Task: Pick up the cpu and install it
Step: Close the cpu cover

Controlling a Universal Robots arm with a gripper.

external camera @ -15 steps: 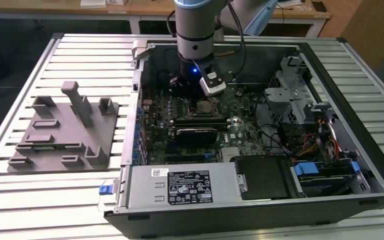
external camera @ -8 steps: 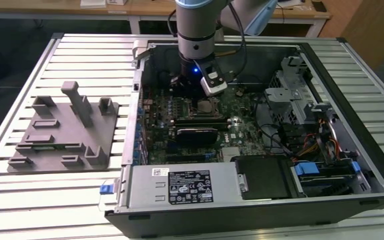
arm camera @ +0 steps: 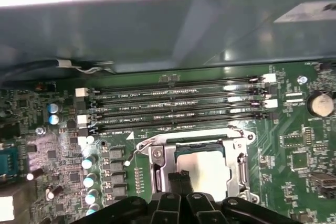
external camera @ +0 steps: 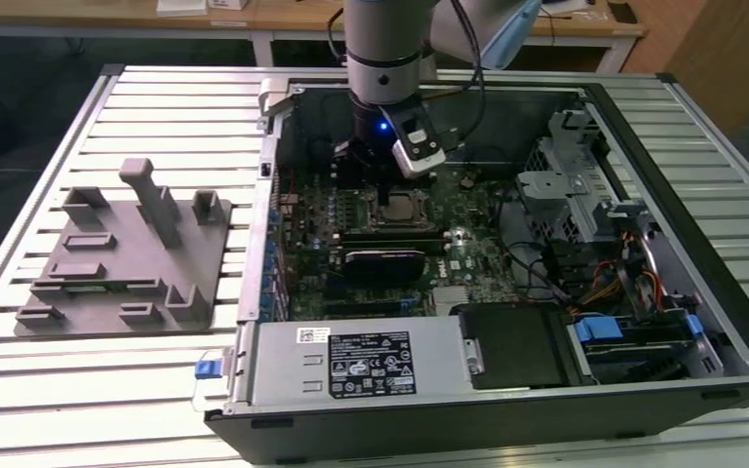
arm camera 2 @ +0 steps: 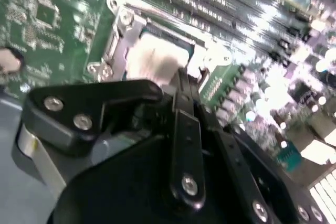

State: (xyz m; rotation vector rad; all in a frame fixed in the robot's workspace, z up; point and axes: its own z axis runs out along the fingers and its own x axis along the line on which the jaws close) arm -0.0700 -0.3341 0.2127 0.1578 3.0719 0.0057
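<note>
The cpu (arm camera: 210, 170) lies flat in the socket (arm camera: 157, 163) (silvery top up) – the gripper (arm camera: 180, 178) hangs just over its edge, fingers (arm camera: 175, 183) pressed narrow together, holding nothing.

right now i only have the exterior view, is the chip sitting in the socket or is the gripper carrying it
observer: In the first wrist view the chip lies flat inside the socket's metal frame, silvery top up.
operator: ok and where is the gripper against it
observer: The gripper is over the left edge of the chip, seen with the memory slots at the top. I can't tell whether it touches.
operator: anything in those slots
observer: Four slots run side by side next to the socket, and all four look empty.
</note>
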